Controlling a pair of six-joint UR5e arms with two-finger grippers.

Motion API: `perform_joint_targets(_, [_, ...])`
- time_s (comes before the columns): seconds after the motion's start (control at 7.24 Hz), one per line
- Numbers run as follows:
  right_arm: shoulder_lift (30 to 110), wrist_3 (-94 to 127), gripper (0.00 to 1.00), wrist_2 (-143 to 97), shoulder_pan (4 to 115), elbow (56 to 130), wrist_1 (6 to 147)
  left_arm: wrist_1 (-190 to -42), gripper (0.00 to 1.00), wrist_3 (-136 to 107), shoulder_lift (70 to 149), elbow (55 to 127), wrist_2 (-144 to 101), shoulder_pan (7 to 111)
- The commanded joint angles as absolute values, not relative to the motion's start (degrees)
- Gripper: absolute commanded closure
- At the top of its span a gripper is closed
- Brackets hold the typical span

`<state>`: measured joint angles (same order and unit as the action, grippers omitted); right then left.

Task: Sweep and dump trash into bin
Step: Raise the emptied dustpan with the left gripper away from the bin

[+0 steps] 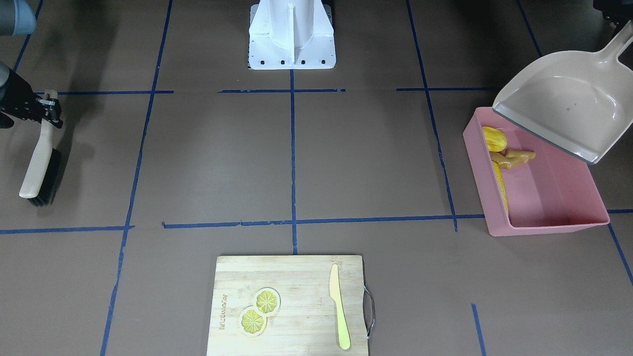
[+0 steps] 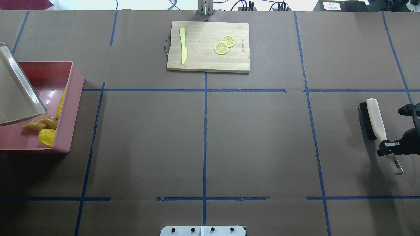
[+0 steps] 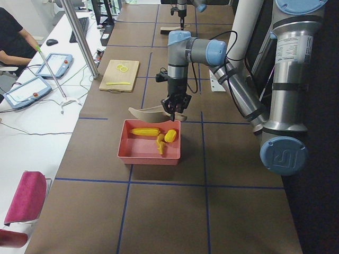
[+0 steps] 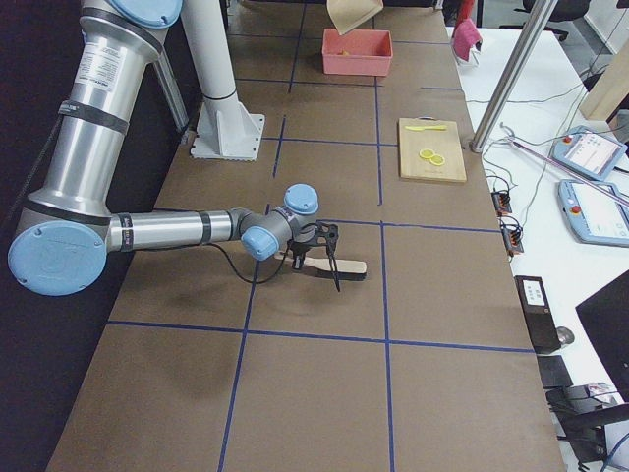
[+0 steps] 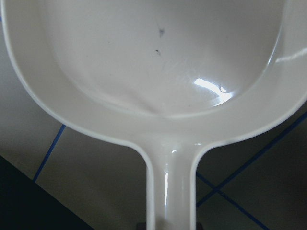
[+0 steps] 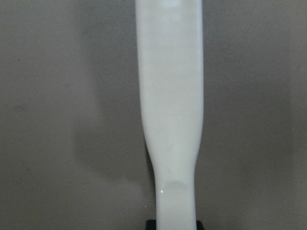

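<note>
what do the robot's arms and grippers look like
The left arm and right arm are silver-grey metal tubes with round light blue caps on the joints. The big caps carry a pale logo. A black cable runs along each forearm. The left gripper and right gripper are black two-finger units.

3 trash [image 1: 514,158] pieces in bin [image 1: 549,198], dustpan [image 1: 568,106] above it, brush [image 1: 39,163] well apart

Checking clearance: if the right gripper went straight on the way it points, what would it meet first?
Likely the table, just beneath the brush that the right gripper holds. It seems to point down, but the gap is unclear.
</note>
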<state>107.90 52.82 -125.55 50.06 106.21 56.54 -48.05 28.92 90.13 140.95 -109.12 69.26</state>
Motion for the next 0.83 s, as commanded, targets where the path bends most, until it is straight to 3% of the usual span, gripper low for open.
perform_joint_targets(0.0, [107.93, 52.82, 0.65, -125.95, 50.01, 106.00, 56.60, -48.08, 1.00, 28.83, 90.18, 140.98, -109.51, 69.17])
perform_joint_targets(0.14, [107.76, 52.82, 0.52, -126.21, 50.01, 105.91, 56.60, -48.34, 1.00, 28.92, 90.26, 140.98, -110.12, 69.17])
perform_joint_targets(0.28, [107.67, 53.26, 0.01, -126.04, 49.92, 106.00, 56.51, -48.34, 1.00, 28.74, 92.96, 141.24, -111.43, 69.26])
perform_joint_targets(0.69, [107.67, 53.00, 0.00, -125.86, 50.18, 106.70, 56.34, -48.95, 1.00, 28.83, 97.47, 140.45, -114.26, 68.73])
